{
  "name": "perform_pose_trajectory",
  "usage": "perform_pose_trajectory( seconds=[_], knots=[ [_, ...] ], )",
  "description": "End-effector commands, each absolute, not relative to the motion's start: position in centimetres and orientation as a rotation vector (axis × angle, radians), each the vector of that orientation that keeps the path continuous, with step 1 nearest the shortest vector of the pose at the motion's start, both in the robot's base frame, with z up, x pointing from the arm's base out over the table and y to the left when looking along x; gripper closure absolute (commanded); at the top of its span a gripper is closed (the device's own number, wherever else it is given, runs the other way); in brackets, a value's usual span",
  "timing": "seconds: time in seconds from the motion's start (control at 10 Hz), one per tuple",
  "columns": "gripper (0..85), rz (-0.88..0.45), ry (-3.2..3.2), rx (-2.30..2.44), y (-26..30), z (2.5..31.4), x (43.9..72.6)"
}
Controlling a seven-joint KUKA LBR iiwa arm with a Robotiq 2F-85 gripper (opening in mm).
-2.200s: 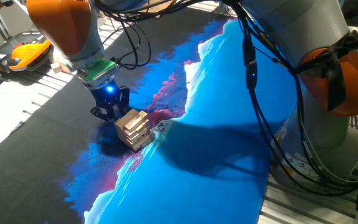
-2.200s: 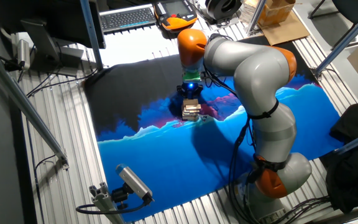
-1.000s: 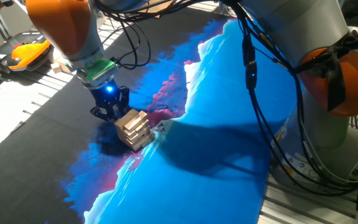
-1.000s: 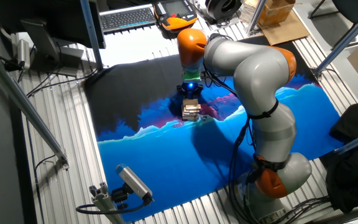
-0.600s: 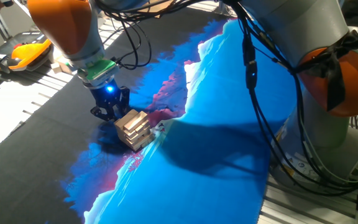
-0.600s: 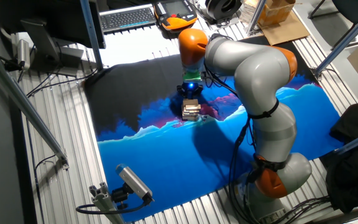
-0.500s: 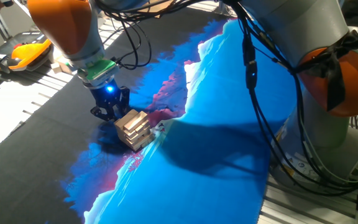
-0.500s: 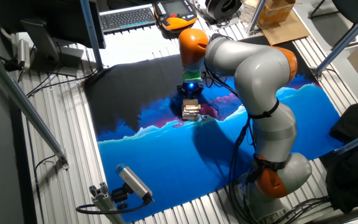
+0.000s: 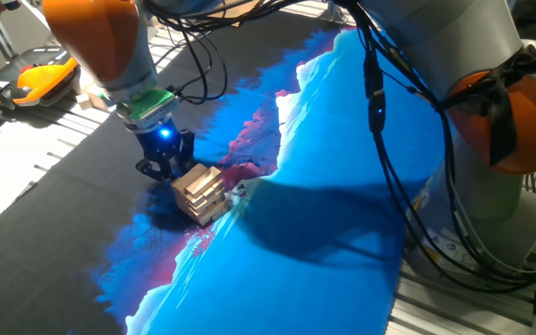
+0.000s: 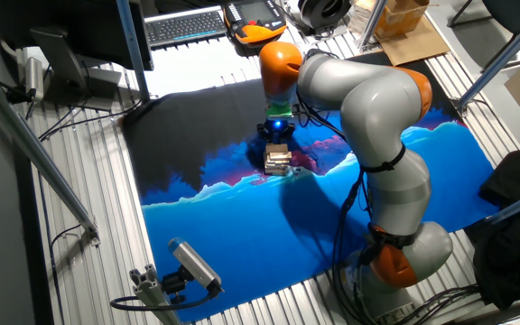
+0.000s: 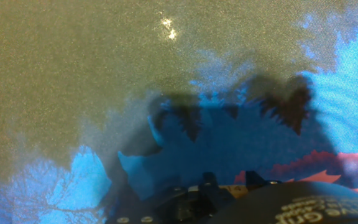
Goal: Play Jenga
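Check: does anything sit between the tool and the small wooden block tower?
Nothing: in one fixed view the black tool sits right against the pale wooden block tower.

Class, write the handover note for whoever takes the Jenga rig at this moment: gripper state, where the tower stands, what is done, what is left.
Gripper: low over the cloth, right beside the Jenga tower on its dark-cloth side; whether it is open or shut cannot be told, and contact is unclear. It holds nothing that can be seen.
Tower: standing, slightly askew, on the printed cloth where black meets blue.
Done: approach to the tower; no block visibly pulled out.
Left: push or draw out a block without toppling the stack.
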State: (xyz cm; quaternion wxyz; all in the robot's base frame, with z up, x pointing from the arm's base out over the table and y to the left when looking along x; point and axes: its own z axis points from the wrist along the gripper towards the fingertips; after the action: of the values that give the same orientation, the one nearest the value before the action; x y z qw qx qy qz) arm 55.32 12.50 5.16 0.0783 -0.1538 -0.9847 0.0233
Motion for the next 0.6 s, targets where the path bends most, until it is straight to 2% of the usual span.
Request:
perform_pose_trajectory(
  seconds=[0.0,0.5],
  knots=[
    [68.0,0.066,-2.948,-0.461,12.51,5.16,55.32],
    [68.0,0.040,-2.939,-0.466,12.78,4.99,55.17]
  ],
)
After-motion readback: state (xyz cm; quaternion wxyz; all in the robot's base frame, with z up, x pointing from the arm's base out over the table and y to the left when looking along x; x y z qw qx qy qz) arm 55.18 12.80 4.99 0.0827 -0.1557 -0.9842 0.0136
